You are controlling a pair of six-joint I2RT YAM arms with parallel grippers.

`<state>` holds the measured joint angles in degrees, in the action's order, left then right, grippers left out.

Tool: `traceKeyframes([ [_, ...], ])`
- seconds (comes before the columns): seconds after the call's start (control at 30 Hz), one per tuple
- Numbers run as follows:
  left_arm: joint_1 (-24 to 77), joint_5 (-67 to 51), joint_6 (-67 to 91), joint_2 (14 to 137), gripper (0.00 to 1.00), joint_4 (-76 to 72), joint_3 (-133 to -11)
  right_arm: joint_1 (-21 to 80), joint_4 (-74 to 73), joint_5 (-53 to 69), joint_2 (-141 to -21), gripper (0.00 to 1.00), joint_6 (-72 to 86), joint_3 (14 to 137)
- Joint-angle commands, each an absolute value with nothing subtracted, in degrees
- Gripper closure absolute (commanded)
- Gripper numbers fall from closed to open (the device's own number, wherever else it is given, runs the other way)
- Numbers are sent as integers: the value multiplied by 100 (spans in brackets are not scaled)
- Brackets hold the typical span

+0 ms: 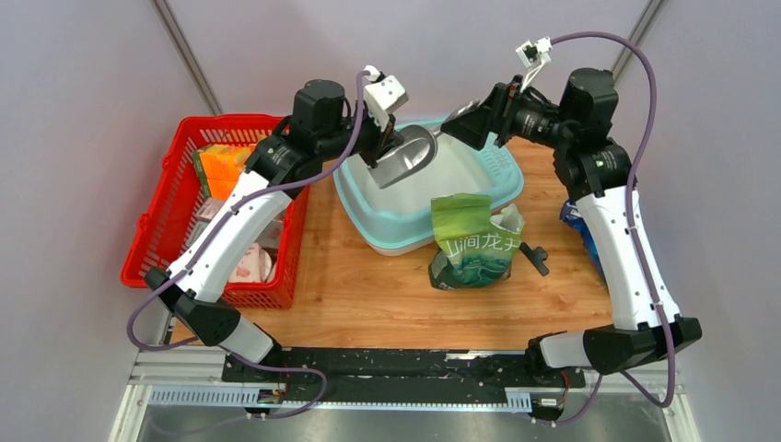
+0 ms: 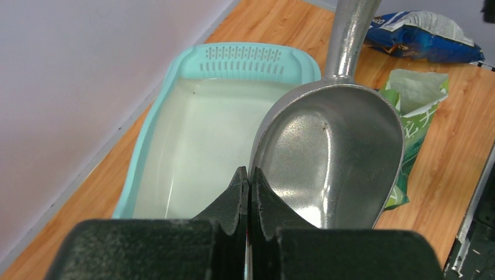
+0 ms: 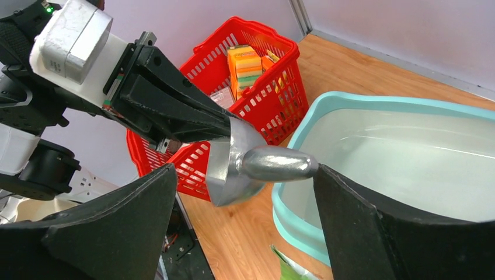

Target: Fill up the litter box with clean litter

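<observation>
The light-teal litter box (image 1: pixel 368 216) lies at the table's back centre, its whitish inside bare (image 2: pixel 192 140). No clean litter is in view. Above the box's left end hangs an empty grey metal scoop (image 1: pixel 412 152), and my left gripper (image 1: pixel 385 155) is shut on the bowl's rim (image 2: pixel 250 175). My right gripper (image 1: pixel 460 124) stands open at the scoop's handle (image 3: pixel 274 164). The handle's end lies between its wide fingers (image 3: pixel 244 169), close to the right one. A green printed bag (image 1: pixel 472 241) stands open-topped in front of the box.
A red mesh basket (image 1: pixel 157 230) with packets stands at the left, close to the box. A blue bag (image 1: pixel 573 219) lies under the right arm. A small black object (image 1: pixel 534 256) rests beside the green bag. A wall runs close behind the box.
</observation>
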<state>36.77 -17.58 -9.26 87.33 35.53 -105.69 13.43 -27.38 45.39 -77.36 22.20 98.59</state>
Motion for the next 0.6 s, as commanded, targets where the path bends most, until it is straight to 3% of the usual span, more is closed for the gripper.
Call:
traceKeyframes([
  [0.0,3700,-1986,-668,8640,100,3252,-10653,1450,-2329,4580,-7839,12,2435,10151],
  [0.13,3727,-2004,-791,8605,100,3191,-10635,1538,-2382,4491,-7927,21,2426,10169],
  [0.3,3753,-1916,-940,8604,100,3121,-10582,1582,-2399,4517,-7972,39,2426,10108],
  [0.57,3806,-1749,-1160,8631,100,3023,-10573,1617,-2478,4544,-7963,50,2347,10037],
])
